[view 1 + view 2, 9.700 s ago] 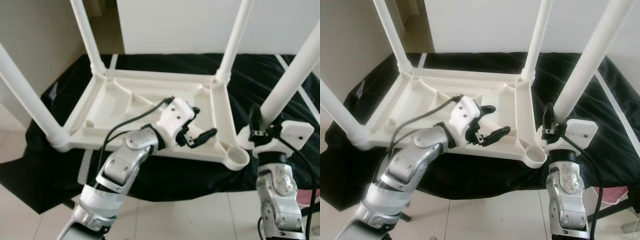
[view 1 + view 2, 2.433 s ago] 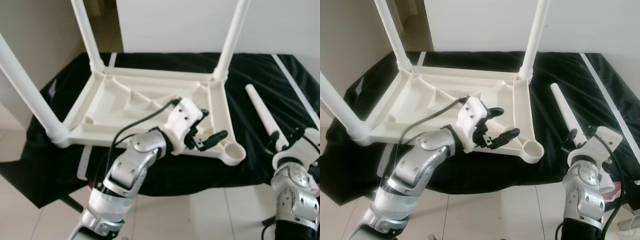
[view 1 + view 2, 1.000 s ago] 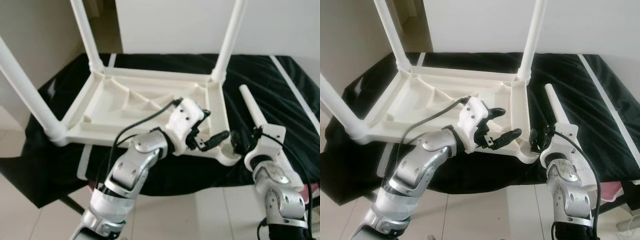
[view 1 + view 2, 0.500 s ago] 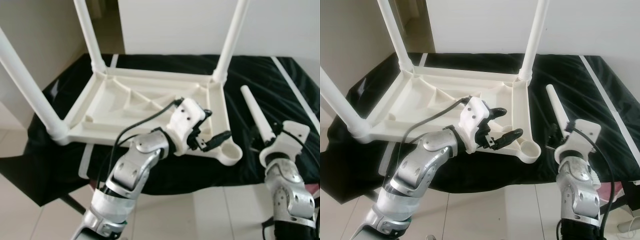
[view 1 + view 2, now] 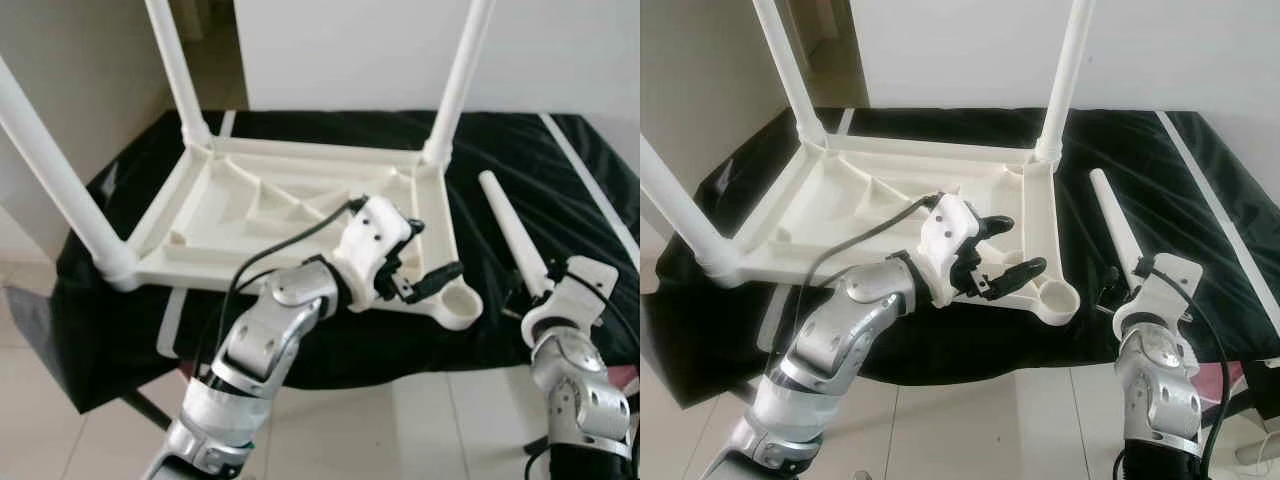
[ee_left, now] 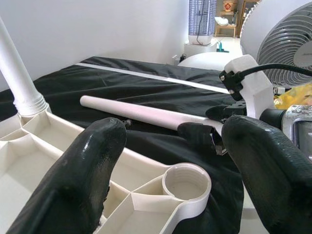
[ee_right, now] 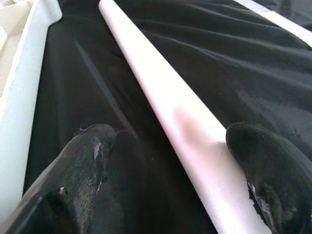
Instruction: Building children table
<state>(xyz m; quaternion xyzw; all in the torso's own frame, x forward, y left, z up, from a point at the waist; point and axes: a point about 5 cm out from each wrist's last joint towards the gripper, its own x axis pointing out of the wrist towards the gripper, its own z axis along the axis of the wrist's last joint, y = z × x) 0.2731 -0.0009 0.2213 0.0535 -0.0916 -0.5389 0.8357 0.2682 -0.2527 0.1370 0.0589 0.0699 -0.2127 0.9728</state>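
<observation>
Right pincer (image 7: pixel 161 161) spreads open around the loose table leg (image 5: pixel 512 235); left pincer (image 5: pixel 425 275) gapes open over the empty leg socket (image 5: pixel 459 303).

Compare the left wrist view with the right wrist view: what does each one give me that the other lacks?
Left wrist view alone: the empty threaded corner socket of the upturned table top, a fitted leg standing in the far corner, the right gripper at the loose leg's near end, and a fan behind. Right wrist view alone: a close look at the right gripper's open fingers straddling the loose leg, one each side, not closed on it. Shared: the loose white leg lying on the black cloth beside the table top's edge.
</observation>
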